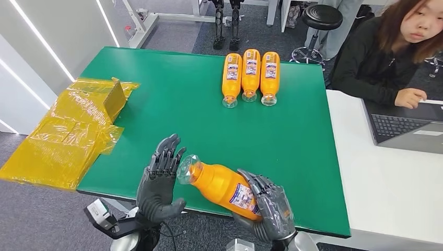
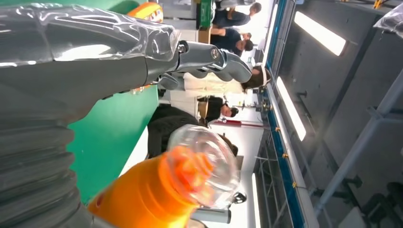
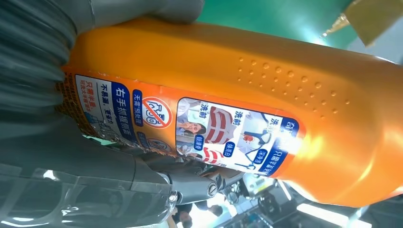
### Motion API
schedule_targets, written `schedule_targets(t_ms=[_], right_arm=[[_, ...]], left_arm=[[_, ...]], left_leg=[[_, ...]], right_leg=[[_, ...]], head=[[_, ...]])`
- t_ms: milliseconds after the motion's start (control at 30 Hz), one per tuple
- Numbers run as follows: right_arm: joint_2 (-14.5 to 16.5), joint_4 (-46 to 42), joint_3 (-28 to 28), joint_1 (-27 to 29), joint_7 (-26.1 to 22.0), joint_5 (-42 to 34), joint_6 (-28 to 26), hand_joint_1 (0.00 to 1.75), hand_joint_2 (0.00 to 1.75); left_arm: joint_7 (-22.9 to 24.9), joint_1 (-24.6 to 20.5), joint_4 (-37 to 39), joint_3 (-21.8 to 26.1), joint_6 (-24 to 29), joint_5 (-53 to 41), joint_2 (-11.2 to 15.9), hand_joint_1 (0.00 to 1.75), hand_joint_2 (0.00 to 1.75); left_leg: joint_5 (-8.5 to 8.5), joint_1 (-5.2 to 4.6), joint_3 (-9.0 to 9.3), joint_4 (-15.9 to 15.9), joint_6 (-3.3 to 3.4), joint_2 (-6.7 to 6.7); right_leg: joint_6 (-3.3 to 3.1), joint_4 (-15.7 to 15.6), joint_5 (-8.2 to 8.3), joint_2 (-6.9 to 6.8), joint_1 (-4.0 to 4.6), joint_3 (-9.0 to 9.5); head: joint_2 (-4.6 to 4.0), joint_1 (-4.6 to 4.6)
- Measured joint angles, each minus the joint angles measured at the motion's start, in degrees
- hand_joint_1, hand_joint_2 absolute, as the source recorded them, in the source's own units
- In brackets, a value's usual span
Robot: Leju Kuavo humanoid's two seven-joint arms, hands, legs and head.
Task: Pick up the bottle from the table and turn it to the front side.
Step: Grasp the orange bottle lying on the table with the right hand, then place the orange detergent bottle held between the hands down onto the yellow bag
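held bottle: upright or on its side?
On its side: the orange plastic bottle lies tilted in the right hand, clear cap toward the left hand.

- bottle (image 3: 285, 104) label (image 3: 190, 130): white Chinese print on blue, including "洗前" and "右手抓握"; a red-ringed prohibition sign sits at the label's 9 o'clock side.

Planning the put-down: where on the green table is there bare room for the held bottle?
Free: the wide middle of the green table, between the three orange bottles at the far edge and the hands. Also left, beside the yellow plastic wrap. Crowded: near edge, where right hand holds the orange bottle.
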Motion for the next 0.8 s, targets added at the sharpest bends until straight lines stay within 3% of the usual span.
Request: schedule_targets(t_ms=[200,433,467,600,800], right_arm=[[2.85,-1.6,0.15,2.76,0.59,2.3,0.0,1.75,1.75],[6.59,-0.92,1.37,2.21,-1.15,0.25,1.95,1.75,1.75],[7.11,-0.62,1.62,2.0,-1.49,-0.27,2.25,1.75,1.75],[9.19,0.91,2.58,0.94,-2.32,-1.6,3.32,1.75,1.75],[11.26,3.02,3.1,-0.26,-3.07,-3.85,4.11,1.75,1.75]], left_arm=[[0.01,-1.55,1.47,-1.32,-2.5,1.63,0.0,0.0,1.75],[0.0,-2.44,2.04,-3.51,-3.71,2.14,-0.03,0.0,1.75],[0.0,-2.45,2.02,-3.75,-3.85,2.3,-0.02,0.09,1.75],[0.1,-2.62,1.75,-4.54,-4.6,3.04,0.15,1.67,1.75],[0.67,-3.55,1.46,-5.31,-5.28,4.18,0.56,1.75,1.75]], left_leg=[[0.0,0.02,0.0,-0.01,0.0,0.01],[0.0,0.01,-0.02,-0.02,-0.01,0.02],[0.01,0.01,-0.02,-0.02,-0.01,0.02],[0.01,0.01,-0.01,-0.02,-0.01,0.02],[0.02,0.01,-0.01,-0.02,-0.02,0.02]], right_leg=[[-0.01,0.02,0.0,0.02,0.02,-0.02],[-0.01,0.02,0.0,0.03,0.01,-0.02],[-0.01,0.02,0.0,0.03,0.01,-0.02],[-0.01,0.02,0.0,0.03,0.01,-0.01],[-0.01,0.02,0.0,0.03,0.01,-0.02]], head=[[0.0,0.0],[0.0,0.0],[0.0,0.0],[0.0,0.0],[0.0,-0.01]])
